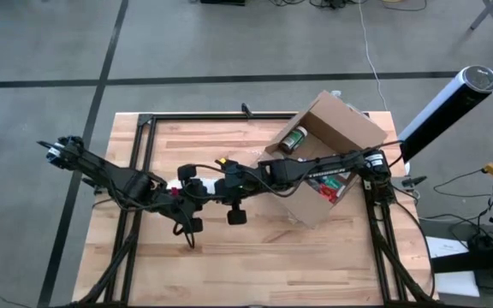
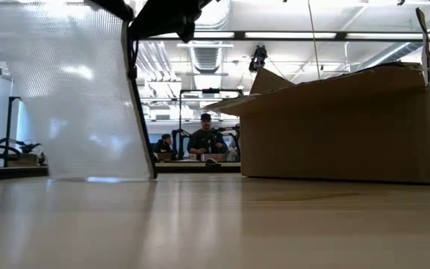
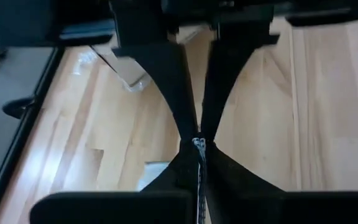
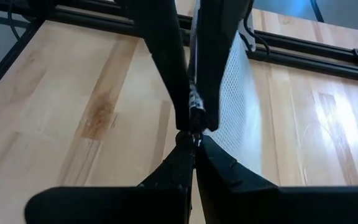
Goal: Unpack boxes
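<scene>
Box [image 1: 336, 150] sits toward the far right of the counter [image 1: 187, 265], flaps open, and from above I can see it is not empty: a dark jar with a green label [image 1: 294, 139] lies near its far-left edge and something red and green [image 1: 332, 186] shows at its near side. So the opening step looks done, and I judge the emptying only partly done.

One item is out: the translucent grey-white pouch [image 2: 77, 97], which hangs above mid-counter. In the level view its lower edge appears to rest just on the wood. Both arms meet over it. My left hand [image 3: 197, 144] is closed, its fingertips pinching the pouch's edge. My right hand [image 4: 194, 134] is closed on the same edge from the opposite side, tip to tip with the left, the mesh-patterned sheet trailing past its fingers [image 4: 166, 68].

What is left, as I read it: set this pouch down clear of the box, then go back for the jar and the red and green thing. Whether more lies deeper inside I cannot tell, since the right arm crosses over the opening.
</scene>
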